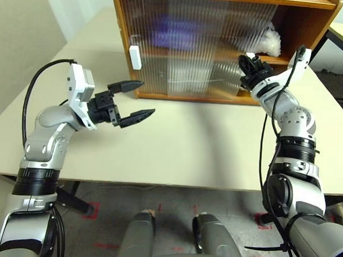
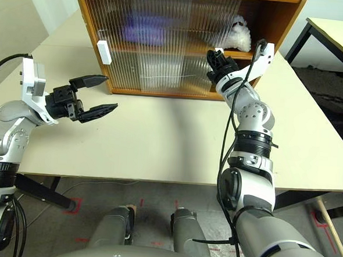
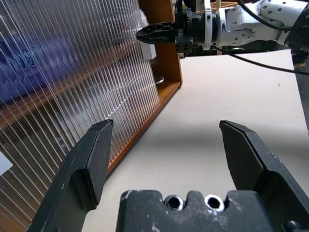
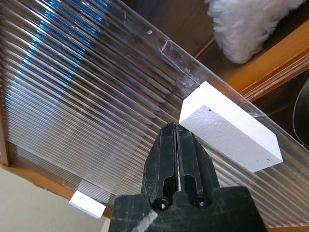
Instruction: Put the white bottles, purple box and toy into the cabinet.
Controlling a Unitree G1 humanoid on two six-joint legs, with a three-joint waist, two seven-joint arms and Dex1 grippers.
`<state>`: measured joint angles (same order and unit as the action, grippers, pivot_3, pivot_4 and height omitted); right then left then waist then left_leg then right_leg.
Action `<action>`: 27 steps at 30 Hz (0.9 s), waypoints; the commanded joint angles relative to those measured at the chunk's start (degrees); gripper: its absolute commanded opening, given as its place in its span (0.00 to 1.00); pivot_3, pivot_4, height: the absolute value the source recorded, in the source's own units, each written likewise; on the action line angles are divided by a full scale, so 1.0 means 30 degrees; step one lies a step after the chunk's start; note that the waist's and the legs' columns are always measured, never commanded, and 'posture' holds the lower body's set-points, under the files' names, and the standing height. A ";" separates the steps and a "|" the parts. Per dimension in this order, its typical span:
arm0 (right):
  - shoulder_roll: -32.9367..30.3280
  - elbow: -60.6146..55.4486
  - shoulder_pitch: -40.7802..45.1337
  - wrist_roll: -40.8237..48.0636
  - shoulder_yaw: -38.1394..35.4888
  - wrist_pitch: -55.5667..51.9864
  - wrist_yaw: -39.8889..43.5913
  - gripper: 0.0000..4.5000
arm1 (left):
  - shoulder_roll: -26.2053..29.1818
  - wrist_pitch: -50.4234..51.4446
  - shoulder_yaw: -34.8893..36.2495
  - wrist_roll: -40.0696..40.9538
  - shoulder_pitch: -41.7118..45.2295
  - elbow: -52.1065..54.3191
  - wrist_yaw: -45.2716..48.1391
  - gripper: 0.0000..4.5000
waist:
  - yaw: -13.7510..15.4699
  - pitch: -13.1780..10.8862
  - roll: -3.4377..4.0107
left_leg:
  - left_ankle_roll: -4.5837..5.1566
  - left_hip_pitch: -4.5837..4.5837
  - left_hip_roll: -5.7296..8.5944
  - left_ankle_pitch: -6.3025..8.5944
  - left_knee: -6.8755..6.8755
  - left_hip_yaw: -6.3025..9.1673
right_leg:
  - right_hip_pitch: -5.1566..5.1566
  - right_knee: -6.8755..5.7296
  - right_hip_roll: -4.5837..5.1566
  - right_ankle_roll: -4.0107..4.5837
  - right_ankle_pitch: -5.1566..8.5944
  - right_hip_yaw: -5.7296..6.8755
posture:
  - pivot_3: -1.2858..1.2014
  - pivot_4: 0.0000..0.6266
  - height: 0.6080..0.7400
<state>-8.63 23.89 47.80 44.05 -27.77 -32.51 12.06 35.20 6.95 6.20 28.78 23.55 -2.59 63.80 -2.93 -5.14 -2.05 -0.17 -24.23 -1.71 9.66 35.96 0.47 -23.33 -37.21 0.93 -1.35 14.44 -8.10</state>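
- The cabinet is orange-brown wood with two shelves, fronted by ribbed see-through sliding doors; it stands on the pale surface ahead of both end effectors.
- The right end effector has its two black fingers pressed together with nothing between them. Its tips are right beside a white block handle on a door, at the door's edge; contact cannot be told.
- Just beyond that edge the cabinet stands uncovered, and the fluffy white toy sits on the upper shelf, above and beyond the right end effector.
- A blurred purple shape, the purple box, shows through the ribs on the upper shelf, to the left of the right end effector.
- The left end effector is spread wide and empty, held above the surface just short of the cabinet's lower left corner, with another white handle above it.
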 commanded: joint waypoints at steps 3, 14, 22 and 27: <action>-0.1878 0.0455 -0.0779 -0.0417 -0.1145 0.1048 -0.0370 0.01 | 0.0140 0.0366 -0.0268 -0.0061 -0.0028 0.0095 0.0321 1.00 | 0.0063 -0.0001 0.0001 | 0.0002 -0.0006 -0.0001 -0.0001 -0.0001 -0.0004 | 0.0010 0.0035 0.0005 -0.0002 0.0001 -0.0003 | 0.55 0.05 1.00; -0.3079 0.0693 -0.0594 -0.0091 -0.1663 0.0814 -0.0695 0.01 | 0.0418 0.1575 0.0562 0.0824 -0.0541 0.0391 0.0440 1.00 | -0.0763 -0.0160 0.0102 | 0.0018 0.0009 -0.0016 -0.0010 -0.0028 -0.0050 | 0.0005 0.0089 -0.0009 -0.0005 0.0004 -0.0070 | 0.54 0.12 1.00; -0.3800 0.1361 -0.0802 -0.0208 -0.1524 0.0335 -0.0136 0.01 | 0.0442 0.3860 0.1700 0.2268 -0.0077 0.1740 -0.1250 1.00 | -0.0576 -0.1088 0.0075 | 0.0108 -0.0012 -0.0008 -0.0065 -0.0019 -0.0042 | 0.0007 0.0077 0.0004 -0.0057 -0.0033 -0.0075 | 0.57 0.21 1.00; -0.4215 0.1198 -0.1136 -0.0193 -0.1590 0.0082 0.0014 0.01 | 0.0660 0.4116 0.2438 0.2421 -0.2257 0.3098 -0.1800 1.00 | -0.0318 -0.1236 0.0092 | 0.0124 -0.0023 -0.0012 -0.0074 -0.0029 -0.0051 | -0.0001 0.0093 0.0005 -0.0032 0.0011 -0.0076 | 0.57 0.19 1.00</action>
<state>-20.45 27.20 45.38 43.81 -32.10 -31.87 12.30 36.53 18.68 12.83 35.83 18.17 5.07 58.71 -3.89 -8.85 -1.78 0.20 -24.30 -1.75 9.44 35.87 0.31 -23.33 -36.94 0.94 -1.47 14.53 -8.32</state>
